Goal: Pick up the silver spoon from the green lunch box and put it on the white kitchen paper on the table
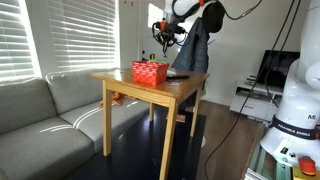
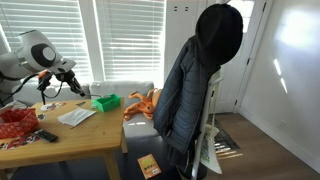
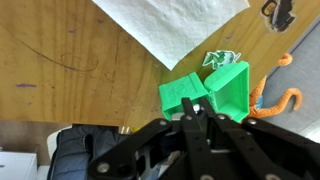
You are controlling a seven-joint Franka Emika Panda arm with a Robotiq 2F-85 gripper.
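Note:
In the wrist view my gripper point(image 3: 197, 112) is shut, with a small silver piece of the spoon point(image 3: 198, 107) showing between the fingertips. It hangs above the open green lunch box point(image 3: 205, 90) on the wooden table point(image 3: 60, 50). The white kitchen paper point(image 3: 170, 25) lies just beyond the box. In an exterior view the gripper point(image 2: 44, 86) is raised well above the table point(image 2: 70, 142), to the left of the lunch box point(image 2: 105, 102) and behind the paper point(image 2: 77, 116). The gripper also shows in an exterior view point(image 1: 160, 40), high over the table point(image 1: 150, 88).
A red basket point(image 1: 150, 72) stands on the table, also visible in an exterior view point(image 2: 15, 125), with a black remote point(image 2: 45, 135) beside it. A dark jacket on a stand point(image 2: 200, 80) is next to the table. An orange toy point(image 2: 140, 103) lies on the grey sofa point(image 1: 40, 115).

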